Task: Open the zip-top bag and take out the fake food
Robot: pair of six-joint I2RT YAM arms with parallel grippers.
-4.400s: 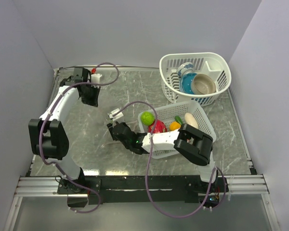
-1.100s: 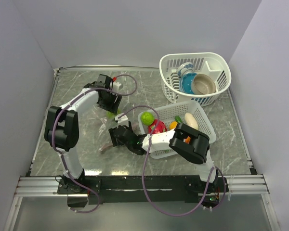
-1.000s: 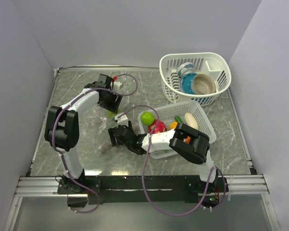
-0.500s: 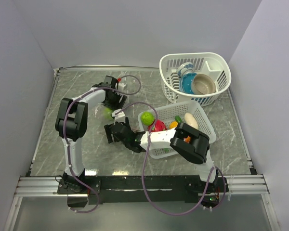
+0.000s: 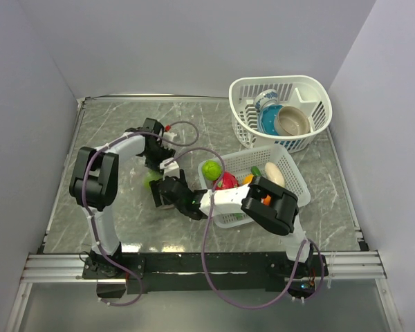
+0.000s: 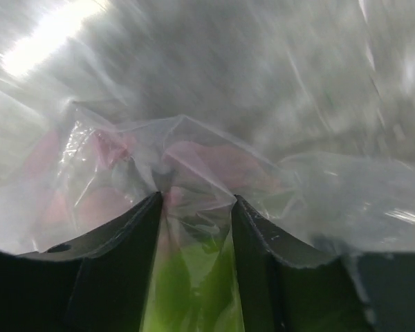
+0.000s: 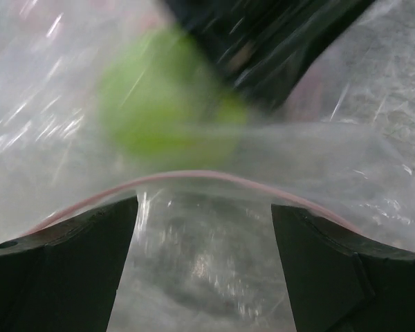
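Two grippers meet at the zip-top bag, lying on the table just left of the rectangular basket. The left gripper has its fingers partly open, bag film between them; the right gripper has fingers spread wide, the pink zip strip arching between them. A green ball of fake food sits inside the bag

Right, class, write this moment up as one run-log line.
left gripper: partly open at zip-top bag | right gripper: open, zip strip across fingers | green ball: seen through bag plastic | rectangular basket: holds other fake food
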